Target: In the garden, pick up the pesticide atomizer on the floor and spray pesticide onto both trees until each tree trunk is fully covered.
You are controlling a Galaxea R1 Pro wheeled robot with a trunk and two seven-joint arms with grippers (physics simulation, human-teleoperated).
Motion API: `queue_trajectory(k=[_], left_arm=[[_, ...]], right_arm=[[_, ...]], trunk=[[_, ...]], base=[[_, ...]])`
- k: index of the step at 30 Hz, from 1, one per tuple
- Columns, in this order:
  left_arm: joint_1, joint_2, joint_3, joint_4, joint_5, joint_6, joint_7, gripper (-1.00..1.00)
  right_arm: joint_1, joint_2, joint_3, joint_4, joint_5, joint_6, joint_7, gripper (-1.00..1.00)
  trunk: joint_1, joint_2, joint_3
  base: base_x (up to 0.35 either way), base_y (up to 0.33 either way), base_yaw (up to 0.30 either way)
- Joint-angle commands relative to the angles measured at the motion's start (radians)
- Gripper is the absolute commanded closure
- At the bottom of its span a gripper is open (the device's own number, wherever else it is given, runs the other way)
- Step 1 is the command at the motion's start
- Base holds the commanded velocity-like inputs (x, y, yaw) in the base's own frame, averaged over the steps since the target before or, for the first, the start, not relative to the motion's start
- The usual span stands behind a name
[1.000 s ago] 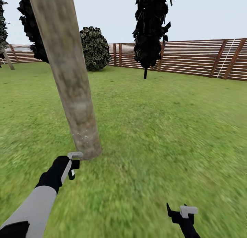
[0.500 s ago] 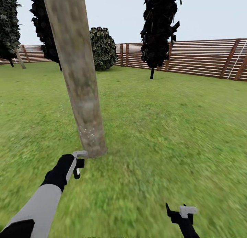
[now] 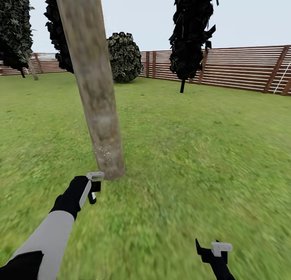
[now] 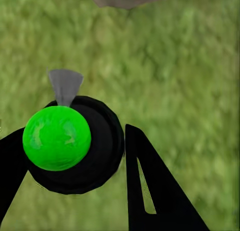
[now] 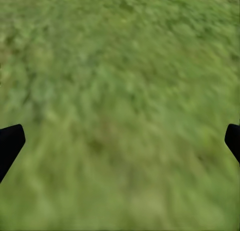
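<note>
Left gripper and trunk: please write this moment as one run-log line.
left gripper: shut on atomizer | aimed at tree trunk base | right gripper: open, empty | lawn

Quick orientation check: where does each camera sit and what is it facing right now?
Head view: on the head, looking down over lawn, trunk, fence; both arms show.
Left wrist view: near the left pincer, facing grass; its fingers clamp the atomizer.
Right wrist view: near the right pincer, facing grass; fingertips wide apart.
Head and left wrist views share the trunk base.
</note>
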Motion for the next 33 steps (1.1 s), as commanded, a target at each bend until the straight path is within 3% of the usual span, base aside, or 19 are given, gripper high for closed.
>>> queue_trajectory(k=[1,5,9,13,20,22,24,28,32,33], left_arm=[[-0.007,0.000,0.000,0.000,0.000,0.000,0.000,1.00],[-0.026,0.001,-0.001,-0.026,0.000,0.019,0.000,1.00],[-0.055,-0.003,0.001,-0.132,0.003,0.158,-0.001,1.00],[-0.060,0.004,0.000,-0.244,0.001,0.228,-0.002,1.00],[-0.060,0.043,0.005,-0.263,0.004,0.239,-0.005,1.00],[-0.061,0.037,0.002,-0.265,0.005,0.241,-0.005,1.00],[-0.064,0.005,-0.001,-0.265,0.006,0.242,-0.005,1.00],[-0.071,-0.035,-0.002,-0.267,0.006,0.244,-0.005,1.00],[-0.080,-0.026,0.000,-0.267,0.005,0.247,-0.005,1.00],[-0.082,-0.012,0.004,-0.267,0.003,0.249,-0.005,1.00]], right_arm=[[0.000,0.000,0.000,0.000,0.000,0.000,0.000,-1.00],[0.000,-0.001,0.000,0.000,0.000,0.000,0.000,-1.00],[0.000,-0.001,0.000,0.000,0.000,0.000,0.000,-1.00],[0.000,-0.001,0.000,0.000,0.000,0.000,0.000,-1.00],[0.000,-0.001,0.000,0.000,0.000,0.001,0.000,-1.00],[0.000,-0.001,0.000,0.000,0.000,0.002,0.000,-1.00],[0.000,-0.001,0.000,0.000,0.000,0.002,0.000,-1.00],[0.000,-0.001,0.000,0.000,0.000,0.002,0.000,-1.00],[0.000,-0.001,0.000,0.000,0.000,0.002,0.000,-1.00],[0.000,-0.001,0.000,0.000,0.000,0.002,0.000,-1.00]], trunk=[[0.000,0.000,0.000],[0.000,0.000,0.000],[0.000,0.000,0.000],[0.000,0.000,0.000],[0.000,0.000,0.000],[0.000,0.000,0.000],[0.000,0.000,0.000],[0.000,0.000,0.000],[0.000,0.000,0.000],[0.000,0.000,0.000]], base=[[0.047,-0.074,0.079],[0.003,-0.005,0.005],[0.000,0.000,0.000],[0.000,0.000,0.000],[0.000,0.000,-0.147],[0.000,0.000,-0.154],[0.000,0.000,-0.026],[0.000,0.000,-0.006],[0.000,0.000,0.000],[0.000,0.000,0.000]])
